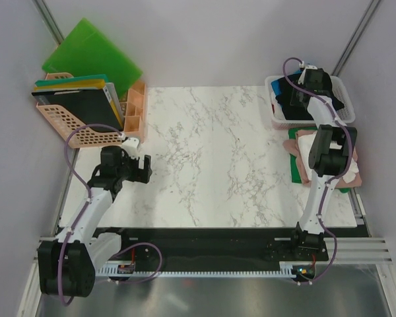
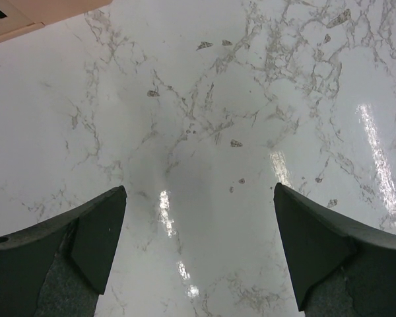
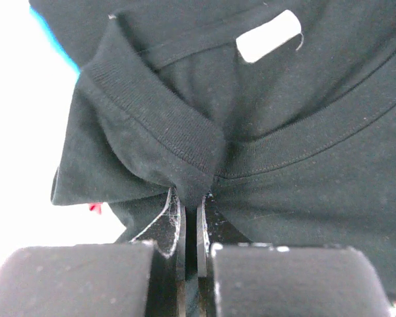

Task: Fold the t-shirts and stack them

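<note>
The right hand (image 3: 190,210) pinched the collar of the black t-shirt (image 3: 303,172), which lay in the white basket (image 1: 272,99) at the desk's (image 1: 204,158) far right corner. The left hand (image 2: 198,224) hung spread wide near the desk's left edge

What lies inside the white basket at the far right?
In the white basket lies a black t-shirt, its collar pinched by the right gripper, with blue cloth beside it. What lies beneath the shirt is covered.
</note>
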You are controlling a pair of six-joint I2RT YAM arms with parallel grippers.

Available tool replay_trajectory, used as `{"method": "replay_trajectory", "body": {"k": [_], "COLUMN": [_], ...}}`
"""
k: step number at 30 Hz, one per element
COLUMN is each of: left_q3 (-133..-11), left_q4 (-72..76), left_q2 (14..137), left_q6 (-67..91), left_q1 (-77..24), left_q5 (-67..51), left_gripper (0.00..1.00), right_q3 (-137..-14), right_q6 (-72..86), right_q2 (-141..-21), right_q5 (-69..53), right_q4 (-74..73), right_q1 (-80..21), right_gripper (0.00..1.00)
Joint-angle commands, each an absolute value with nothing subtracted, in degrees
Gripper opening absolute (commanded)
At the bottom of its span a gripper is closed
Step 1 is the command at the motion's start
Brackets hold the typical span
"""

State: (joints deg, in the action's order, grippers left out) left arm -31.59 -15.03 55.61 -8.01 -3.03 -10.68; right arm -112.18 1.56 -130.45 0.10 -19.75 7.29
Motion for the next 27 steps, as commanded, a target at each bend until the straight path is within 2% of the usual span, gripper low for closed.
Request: {"method": "replay_trajectory", "body": {"k": [1,8,15,19,25,27], "left_q3": [-32.5,-33.1,-32.6,-33.0,-33.4,-33.6], "left_q4": [-11.7,-11.0,-10.9,-10.9,-11.1,-11.2], "left_q2": [58.4,60.1,59.1,59.9,61.1,61.3], "left_q6": [-10.0,-10.3,-10.0,-10.0,-10.1,-10.1], "left_q1": [-3.1,-3.1,-3.1,-3.2,-3.2,-3.1], "left_q5": [-13.8,-16.3,-16.1,-16.0,-16.2,-16.1], "left_gripper": [1.0,1.0,1.0,1.0,1.0,1.0], "right_q3": [-107.7,-96.6,-88.6,-81.3,-81.3,-80.6], "right_q6": [0.5,-2.2,-6.0,-7.7,-9.6,-13.2], "right_q2": [-120.5,-104.4,-94.0,-85.2,-74.8,-71.4], "right_q5": [-6.9,-13.0,-15.7,-18.8,-27.2,-28.6], "right_q4": [-23.7,-21.5,-19.0,-11.9,-15.0,-15.6], "right_q1": [5.6,5.1,4.9,4.9,4.0,0.5], "right_gripper": [0.0,0.0,0.0,0.0,0.0,0.0]}}
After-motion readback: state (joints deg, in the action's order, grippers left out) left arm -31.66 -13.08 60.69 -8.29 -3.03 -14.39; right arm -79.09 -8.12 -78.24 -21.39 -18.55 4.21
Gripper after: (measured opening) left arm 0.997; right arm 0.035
